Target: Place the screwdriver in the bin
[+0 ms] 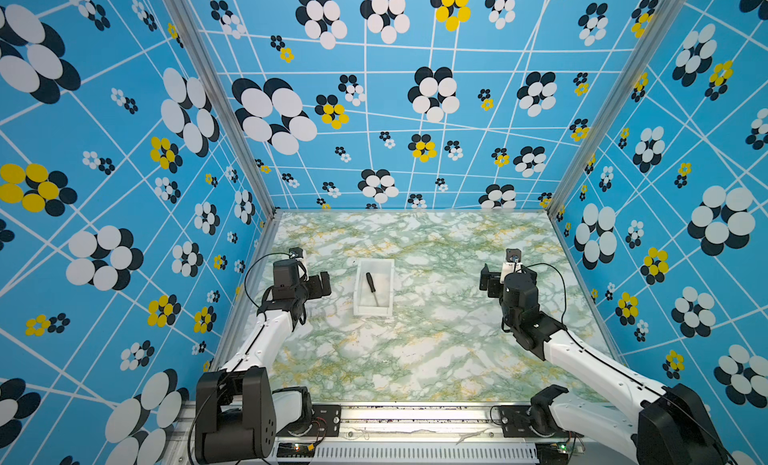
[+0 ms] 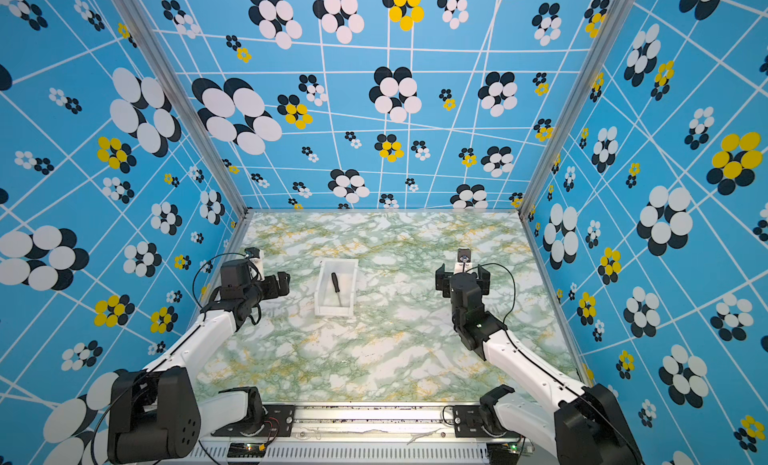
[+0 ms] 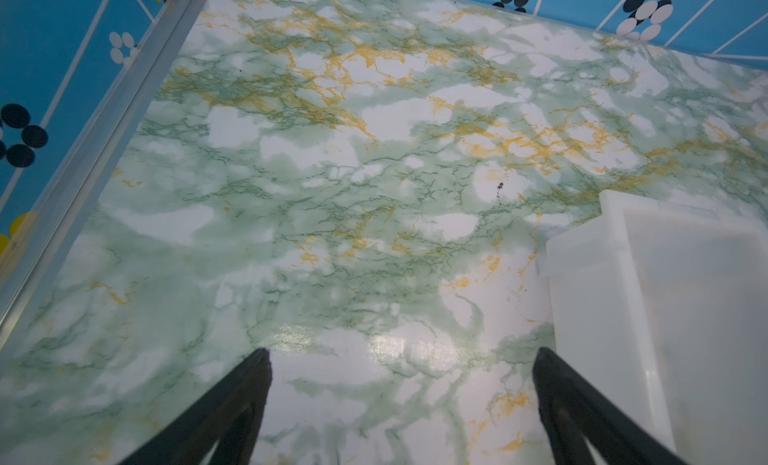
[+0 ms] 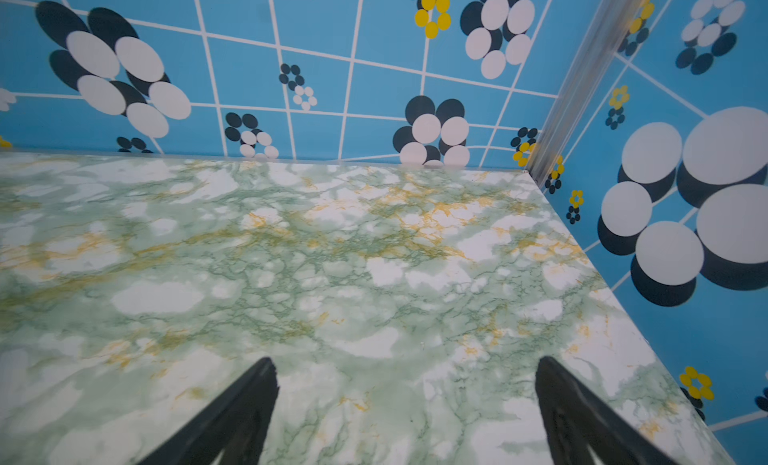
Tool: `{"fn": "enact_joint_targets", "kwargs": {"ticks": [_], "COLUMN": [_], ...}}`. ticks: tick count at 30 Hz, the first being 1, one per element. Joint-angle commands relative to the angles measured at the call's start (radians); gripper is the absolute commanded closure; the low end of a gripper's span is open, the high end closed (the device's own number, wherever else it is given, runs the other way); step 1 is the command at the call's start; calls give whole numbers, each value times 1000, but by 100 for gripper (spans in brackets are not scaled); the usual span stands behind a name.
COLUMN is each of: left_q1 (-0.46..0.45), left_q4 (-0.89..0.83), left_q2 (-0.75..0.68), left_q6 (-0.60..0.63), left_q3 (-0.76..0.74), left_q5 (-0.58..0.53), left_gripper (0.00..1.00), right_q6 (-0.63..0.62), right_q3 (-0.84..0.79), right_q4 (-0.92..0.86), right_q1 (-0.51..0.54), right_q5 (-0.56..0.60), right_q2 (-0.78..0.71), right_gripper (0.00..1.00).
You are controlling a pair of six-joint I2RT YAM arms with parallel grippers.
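**Screwdriver in the bin, both grippers empty**

We are looking into a booth of blue flowered walls (image 1: pixel 124 151) around a green marbled table (image 1: pixel 415 359). Two white and black arms are reaching in from the near edge, one on each side. Between them the white bin (image 1: pixel 358 290) is sitting on the table, nearer the left arm. The left gripper (image 3: pixel 401 355) is hovering just beside the bin's wall, its jaws spread wide and gripping nothing. The right gripper (image 4: pixel 407 363) is hanging well apart from the bin, jaws likewise spread over bare table. The screwdriver (image 1: pixel 371 285) is lying inside the bin, black handle toward the far end.
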Motion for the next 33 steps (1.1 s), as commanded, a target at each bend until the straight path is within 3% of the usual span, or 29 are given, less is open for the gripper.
{"fn": "enact_joint_targets", "kwargs": {"ticks": [1,5,13,23,33], "left_q1": [5,4,2,-11,-58], "left_q4": [278,538,797,1038,1219], "left_q2": [-7,-17,59,137,237], "left_q6": [-33,-30,27,46,74], "left_q3": [-98,-236,-325,-406,-449], "left_q5": [-31,-27,-21,-9,-73], "left_gripper": [1,1,1,1,1], "right_q6": [-40,-74,-211,-132,-75], "right_q3": [-67,-120,-219,-288,-302], "right_q4": [173,255,521,633,813], "right_q1": [-26,-75,-111,-220,-296], "right_q5": [47,53,42,-135,-253], "right_q2": [-15,-25,78,132,331], "right_gripper": [1,1,1,1,1]}}
